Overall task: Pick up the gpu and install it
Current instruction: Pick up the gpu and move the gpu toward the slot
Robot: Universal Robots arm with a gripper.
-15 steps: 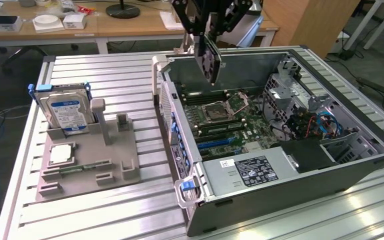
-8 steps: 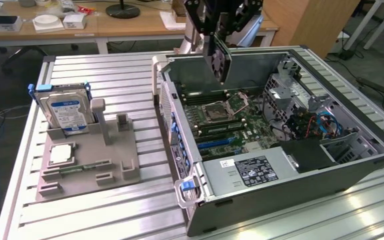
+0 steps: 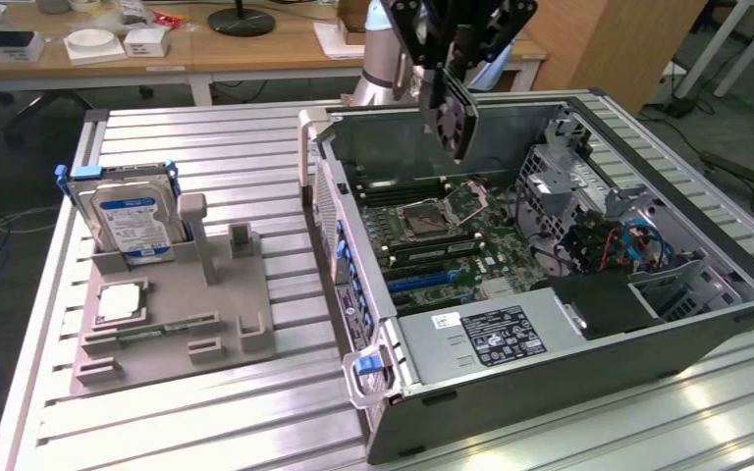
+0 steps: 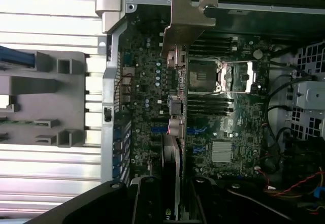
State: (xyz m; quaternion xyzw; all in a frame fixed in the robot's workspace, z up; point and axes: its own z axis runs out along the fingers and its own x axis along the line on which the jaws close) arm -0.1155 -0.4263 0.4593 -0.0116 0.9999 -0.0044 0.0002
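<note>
The gpu (image 3: 457,116) hangs on edge above the open computer case (image 3: 613,339), over the rear of the motherboard (image 3: 462,235). My gripper (image 3: 461,51) is shut on its upper part from above. In the wrist view the gpu (image 4: 175,112) appears edge-on between my two dark fingers (image 4: 147,201), its silvery metal bracket (image 4: 186,22) pointing toward the case's rear wall. The card is above the board and apart from it, roughly over the expansion slots (image 4: 195,131).
A grey fixture (image 3: 174,314) stands on the slatted table at the exterior view's left. It holds the silver hard drive with blue label (image 3: 129,218), a processor chip (image 3: 121,302) and a memory stick (image 3: 154,329). Cables and a drive cage (image 3: 626,240) fill the case's right side.
</note>
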